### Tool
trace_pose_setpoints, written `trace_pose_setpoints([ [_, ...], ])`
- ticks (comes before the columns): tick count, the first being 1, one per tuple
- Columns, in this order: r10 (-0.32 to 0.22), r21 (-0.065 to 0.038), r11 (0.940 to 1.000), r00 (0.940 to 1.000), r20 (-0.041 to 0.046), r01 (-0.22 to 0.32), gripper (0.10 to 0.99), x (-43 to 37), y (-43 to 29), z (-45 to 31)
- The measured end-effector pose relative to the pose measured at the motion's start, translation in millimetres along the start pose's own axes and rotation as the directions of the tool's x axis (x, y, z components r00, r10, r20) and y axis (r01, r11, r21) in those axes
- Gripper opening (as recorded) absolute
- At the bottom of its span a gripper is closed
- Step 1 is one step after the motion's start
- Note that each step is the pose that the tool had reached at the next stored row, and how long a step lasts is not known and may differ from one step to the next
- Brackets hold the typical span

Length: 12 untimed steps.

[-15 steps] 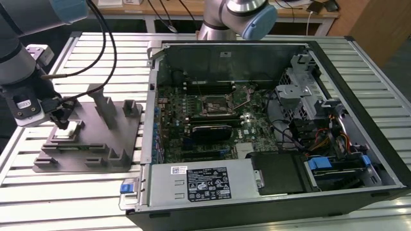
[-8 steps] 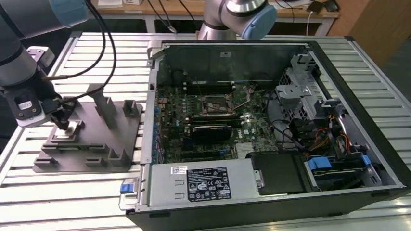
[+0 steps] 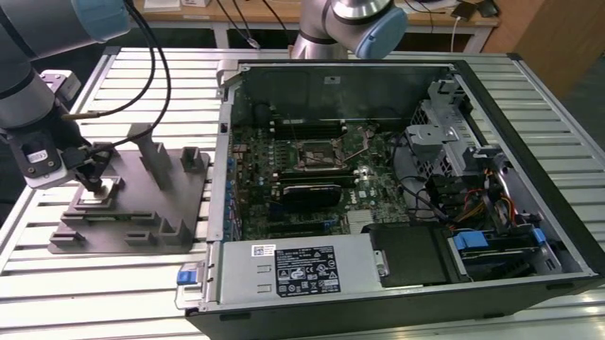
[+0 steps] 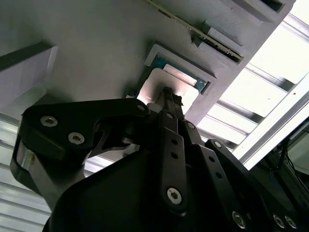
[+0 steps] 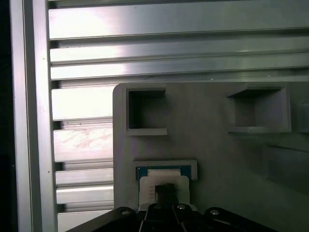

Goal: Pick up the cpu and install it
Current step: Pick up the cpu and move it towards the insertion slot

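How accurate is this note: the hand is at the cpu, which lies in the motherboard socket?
Wrong on the place. The hand is at the cpu, but it lies in a pocket of the grey fixture plate, not the motherboard socket, as the exterior view shows.

Slotted aluminium table [image 3: 161,85] is spanning the scene, its slats [image 5: 169,21] throwing back bright glare. Behind it a wooden bench [image 3: 426,19] is standing, cables [image 3: 241,28] dangling off its edge. A brown wooden panel [image 3: 562,35] is filling the far corner on the exterior view's right.
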<state>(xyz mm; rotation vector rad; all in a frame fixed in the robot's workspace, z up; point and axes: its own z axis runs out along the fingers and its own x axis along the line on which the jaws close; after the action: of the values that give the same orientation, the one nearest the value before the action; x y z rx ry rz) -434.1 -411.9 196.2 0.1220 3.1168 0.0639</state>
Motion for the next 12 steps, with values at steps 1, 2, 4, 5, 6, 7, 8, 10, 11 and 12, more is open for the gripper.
trace_pose_setpoints([
  [1, 0.000, 0.000, 1.0000, 1.0000, -0.0001, 0.000, 0.106, 0.1, 0.0, 0.0],
  [2, 0.000, 0.000, 1.0000, 1.0000, -0.0001, 0.000, 0.114, 0.1, 0.0, 0.0],
  [4, 0.000, 0.000, 1.0000, 1.0000, -0.0001, 0.000, 0.165, 0.2, 0.0, 0.1],
  [5, 0.000, 0.000, 1.0000, 1.0000, -0.0001, 0.000, 0.231, 0.2, 0.0, 0.2],
  [6, 0.000, 0.000, 1.0000, 1.0000, -0.0001, 0.000, 0.231, 0.3, 0.0, 0.2],
  [7, 0.000, 0.000, 1.0000, 1.0000, -0.0001, 0.000, 0.290, 0.3, 0.0, 0.3],
  [8, 0.000, 0.000, 1.0000, 1.0000, -0.0001, 0.000, 0.349, 0.4, 0.0, 0.3],
  [10, 0.000, 0.000, 1.0000, 1.0000, 0.0000, 0.000, 0.408, 0.4, -0.1, 0.4],
  [11, 0.000, 0.000, 1.0000, 1.0000, -0.0001, 0.000, 0.467, 0.5, -0.1, 0.5],
  [12, 0.000, 0.000, 1.0000, 1.0000, -0.0001, 0.000, 0.467, 0.5, -0.1, 0.5],
])
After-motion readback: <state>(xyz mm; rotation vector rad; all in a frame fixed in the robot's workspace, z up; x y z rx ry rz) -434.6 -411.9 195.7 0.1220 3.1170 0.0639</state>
